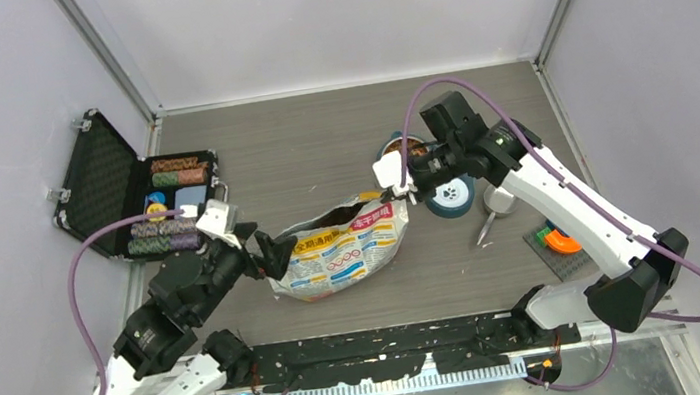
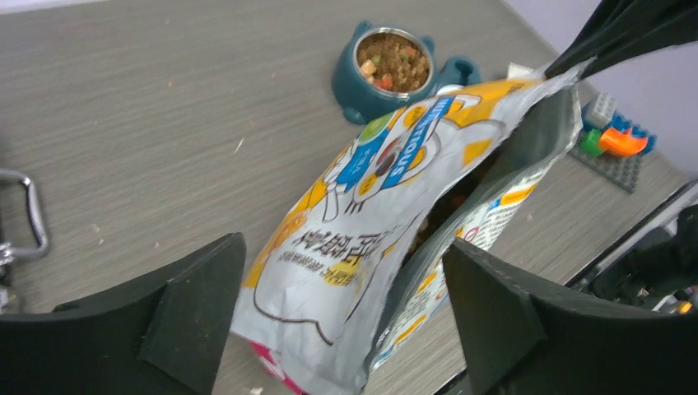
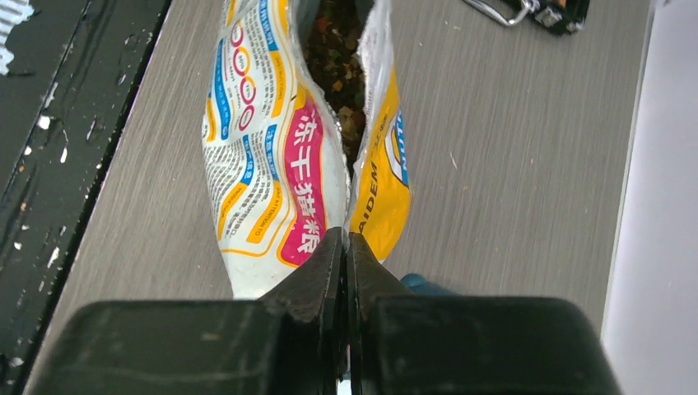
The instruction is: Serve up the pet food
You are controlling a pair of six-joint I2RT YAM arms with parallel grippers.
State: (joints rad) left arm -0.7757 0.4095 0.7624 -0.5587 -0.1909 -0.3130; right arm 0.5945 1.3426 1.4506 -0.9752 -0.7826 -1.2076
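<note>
At the far left of the grey wood-grain surface, an open black case (image 1: 100,183) shows rows of stacked chips. Just right of it, the left gripper (image 1: 272,252) has its jaws released and spread wide, one on each side of the left end of the mouth of a printed foil bag (image 1: 342,249), which is held upright by its rim near the middle. The bag carries yellow, blue and pink panels on white. Its mouth gapes, and the pet food (image 3: 336,58) shows inside as a loose brown mass. At the bag's upper right corner, the right gripper (image 3: 346,239) has its jaws clenched on the torn rim, pinching the foil between them and holding that end up off the surface.

Beyond the bag's mouth stands a teal bowl (image 2: 350,86) with a steel liner, filled with a brown mix flecked with orange and green. A round blue piece with a dark paw print on a white centre lies just beside the right arm, and a metal scoop (image 1: 496,203) rests next to it with its handle pointing toward the near edge. At the far right, a cluster of coloured building bricks (image 1: 558,240) sits on a grey baseplate.
</note>
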